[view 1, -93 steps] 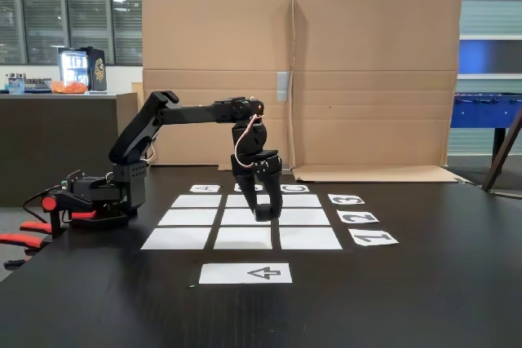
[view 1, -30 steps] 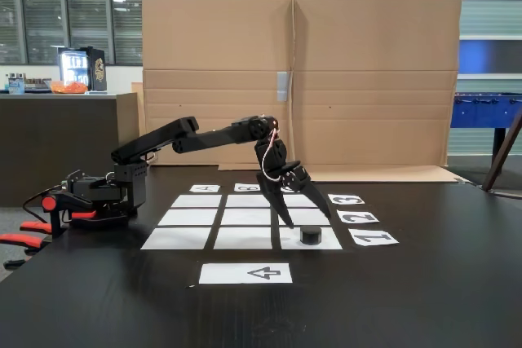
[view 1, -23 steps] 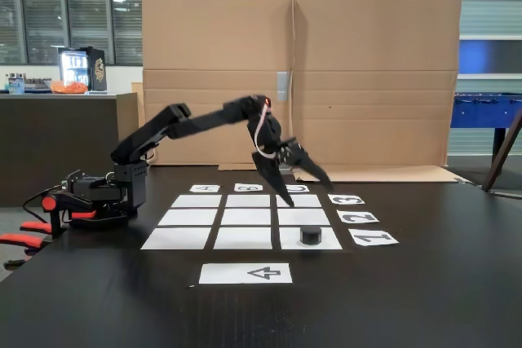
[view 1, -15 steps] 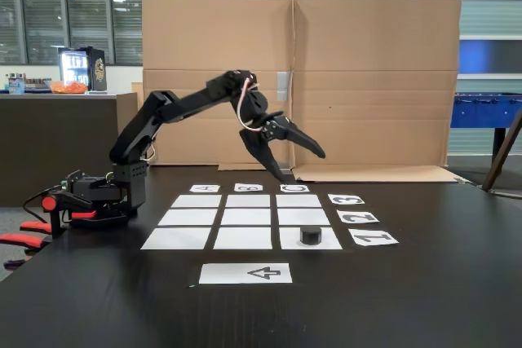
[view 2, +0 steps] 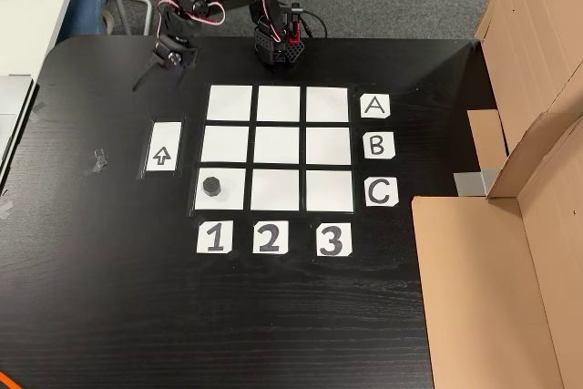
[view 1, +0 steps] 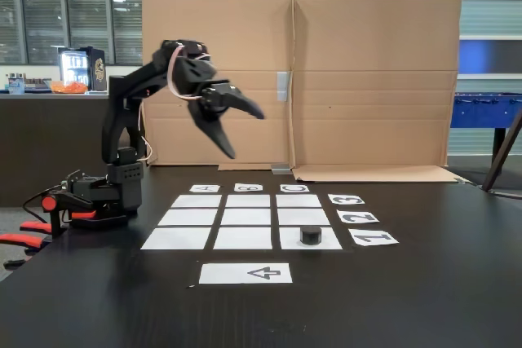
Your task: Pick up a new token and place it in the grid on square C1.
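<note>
Black fingers (view 1: 245, 132) hang spread and empty, high above the counter (view 1: 424, 283) and well apart from the grid (view 1: 245, 222), in front of a cardboard screen (view 1: 367, 79). In the other view the arm (view 2: 228, 2) reaches out to the left of its base by the counter's far edge. On square C1 (view 2: 235, 190) sits the token (view 2: 211, 186), beside label 1 (view 2: 214, 237) and near the arrow sheet (view 2: 163, 146).
</note>
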`<state>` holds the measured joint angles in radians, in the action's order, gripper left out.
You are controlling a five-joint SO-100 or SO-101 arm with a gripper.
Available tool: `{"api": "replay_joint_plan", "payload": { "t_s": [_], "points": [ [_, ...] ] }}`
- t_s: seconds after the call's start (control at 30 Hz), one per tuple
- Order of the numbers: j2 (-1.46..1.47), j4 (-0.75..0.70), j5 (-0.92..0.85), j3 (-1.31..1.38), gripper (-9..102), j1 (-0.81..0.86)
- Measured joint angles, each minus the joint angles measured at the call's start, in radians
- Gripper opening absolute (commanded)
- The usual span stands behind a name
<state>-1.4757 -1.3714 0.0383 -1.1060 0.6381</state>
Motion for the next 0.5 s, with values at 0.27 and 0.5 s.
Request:
{"api": "replay_joint_plan", "payload": {
  "t_s": [0.27,0.5],
  "points": [
    [-0.225,0.031,-0.017,-0.272,47,0.193],
    [-0.356,0.048,-0.041,-0.387,46,0.39]
  ]
}}
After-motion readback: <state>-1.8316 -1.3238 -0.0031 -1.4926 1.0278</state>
